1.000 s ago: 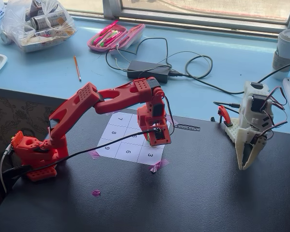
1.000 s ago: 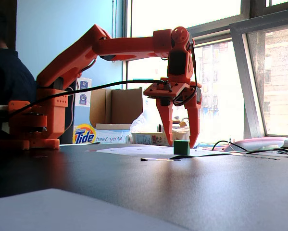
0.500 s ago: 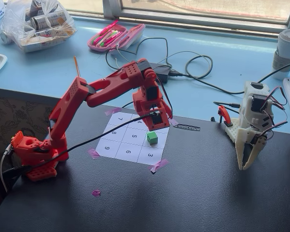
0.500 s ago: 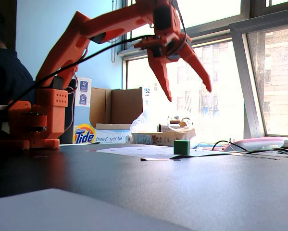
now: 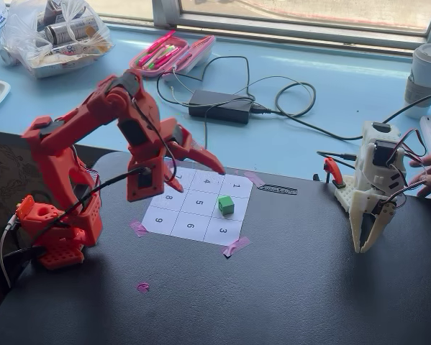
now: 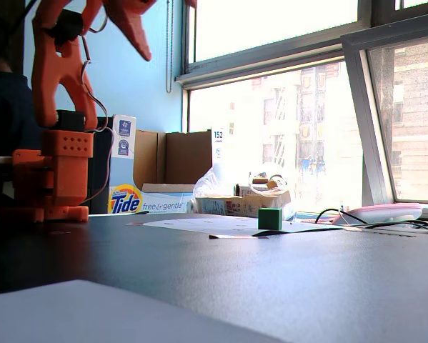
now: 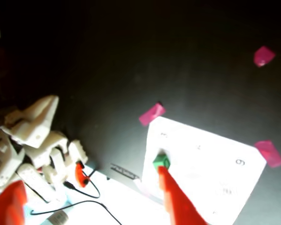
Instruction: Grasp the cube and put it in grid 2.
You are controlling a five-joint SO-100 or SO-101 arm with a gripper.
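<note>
Cube point(image 5: 226, 205) is sitting on the numbered sheet point(image 5: 173, 223), in the cell between 1 and 3. Gripper point(image 5: 193, 167) is hanging above the sheet, spread wide, carrying nothing.

The arm point(image 5: 93, 129) is built from bright orange-red printed plastic, in blocky box-like links with rounded ends. Small round holes in rows dot the shoulder block point(image 6: 65, 145) and the upper link. Its base point(image 5: 51, 236) is a chunky stepped block of the same plastic, sitting at the left edge of the black worktop point(image 5: 287, 287). Dark servo bodies show between the plastic shells at the joints. A thin black cable point(image 5: 78, 208) runs from the base up to the wrist, and a white lead trails off by the base. The gripper point(image 5: 197, 164) ends in two long tapered orange fingers point(image 7: 175, 206), pointed like a beak.
</note>
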